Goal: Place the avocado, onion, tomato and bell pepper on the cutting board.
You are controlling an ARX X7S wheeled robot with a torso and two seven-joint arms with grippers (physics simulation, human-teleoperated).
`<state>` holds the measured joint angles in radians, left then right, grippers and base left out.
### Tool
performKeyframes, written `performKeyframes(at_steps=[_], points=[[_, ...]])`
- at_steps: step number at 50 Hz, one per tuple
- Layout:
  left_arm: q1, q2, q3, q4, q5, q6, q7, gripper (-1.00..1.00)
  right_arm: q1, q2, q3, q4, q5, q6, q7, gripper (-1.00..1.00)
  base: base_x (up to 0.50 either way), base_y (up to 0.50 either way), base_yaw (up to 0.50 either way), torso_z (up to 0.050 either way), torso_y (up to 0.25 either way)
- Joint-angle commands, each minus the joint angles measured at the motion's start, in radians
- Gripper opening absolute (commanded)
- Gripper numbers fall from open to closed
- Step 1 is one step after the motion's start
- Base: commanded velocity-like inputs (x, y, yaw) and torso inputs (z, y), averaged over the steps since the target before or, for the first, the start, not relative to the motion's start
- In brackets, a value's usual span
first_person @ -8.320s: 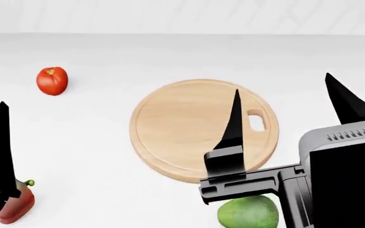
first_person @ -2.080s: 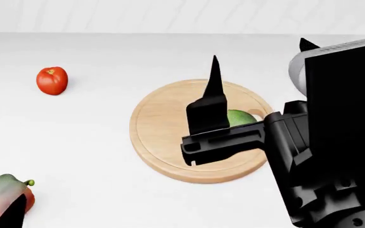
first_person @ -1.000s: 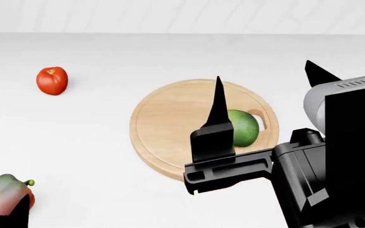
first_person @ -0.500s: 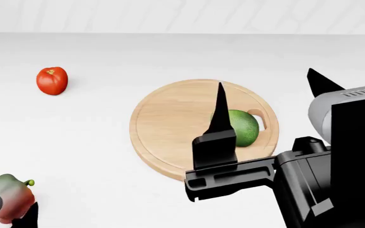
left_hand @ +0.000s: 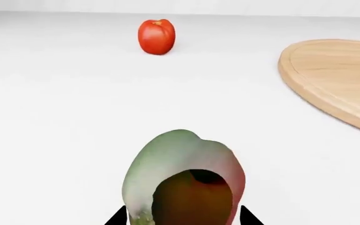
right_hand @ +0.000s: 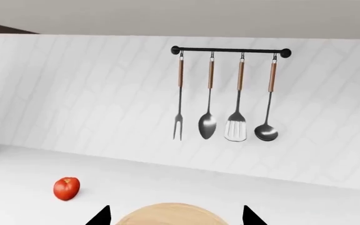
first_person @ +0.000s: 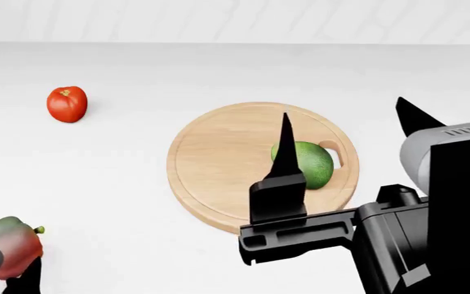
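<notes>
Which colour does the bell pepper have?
The bell pepper is mottled green and dull red; the left wrist view shows it best.

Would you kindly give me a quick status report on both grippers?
Right gripper open, above the cutting board. Avocado on board. Left gripper at the bell pepper, grip unclear. Tomato on counter, path clear.

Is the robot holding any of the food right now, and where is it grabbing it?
The left gripper holds the bell pepper, its fingertips on opposite sides of the pepper's body. The right gripper is open and holds nothing; the avocado lies on the cutting board.
</notes>
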<state>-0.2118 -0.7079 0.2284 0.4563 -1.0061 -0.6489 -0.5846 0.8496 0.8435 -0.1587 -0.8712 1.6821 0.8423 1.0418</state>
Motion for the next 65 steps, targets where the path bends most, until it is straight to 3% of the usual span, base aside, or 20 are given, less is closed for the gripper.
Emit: performKeyframes(at_steps=[1, 6, 10, 16, 26, 33, 41, 65], points=[[-0.066, -0.038, -0.032, 0.118, -0.068, -0.026, -0.052, -1.00, -0.008, 0.001, 0.006, -0.003, -0.007, -0.010, 0.011, 1.00, 0.00, 0.00, 0.00, 0.000, 0.000], [-0.312, -0.067, -0.050, 0.257, -0.259, -0.137, -0.141, -1.00, -0.006, 0.016, 0.027, -0.005, -0.013, -0.020, 0.022, 1.00, 0.00, 0.00, 0.00, 0.000, 0.000], [-0.517, -0.035, -0.009, 0.250, -0.365, -0.208, -0.150, -1.00, -0.023, 0.027, 0.048, -0.006, -0.037, -0.029, 0.032, 1.00, 0.00, 0.00, 0.00, 0.000, 0.000], [-0.701, 0.091, 0.149, 0.108, -0.226, -0.258, 0.005, -1.00, -0.067, 0.081, 0.116, -0.009, -0.078, -0.050, 0.091, 1.00, 0.00, 0.00, 0.00, 0.000, 0.000], [-0.886, 0.314, 0.369, -0.240, 0.006, -0.190, 0.288, -1.00, -0.153, 0.140, 0.198, -0.008, -0.141, -0.066, 0.151, 1.00, 0.00, 0.00, 0.00, 0.000, 0.000], [-0.930, 0.441, 0.466, -0.414, 0.101, -0.123, 0.389, -1.00, -0.199, 0.162, 0.241, -0.030, -0.132, -0.083, 0.168, 1.00, 0.00, 0.00, 0.00, 0.000, 0.000], [-0.925, 0.524, 0.525, -0.531, 0.150, -0.073, 0.436, -1.00, -0.276, 0.179, 0.301, -0.055, -0.127, -0.105, 0.163, 1.00, 0.00, 0.00, 0.00, 0.000, 0.000], [-0.808, 0.614, 0.629, -0.813, 0.237, 0.052, 0.496, -1.00, -0.452, 0.220, 0.467, -0.128, -0.041, -0.148, 0.198, 1.00, 0.00, 0.00, 0.00, 0.000, 0.000]])
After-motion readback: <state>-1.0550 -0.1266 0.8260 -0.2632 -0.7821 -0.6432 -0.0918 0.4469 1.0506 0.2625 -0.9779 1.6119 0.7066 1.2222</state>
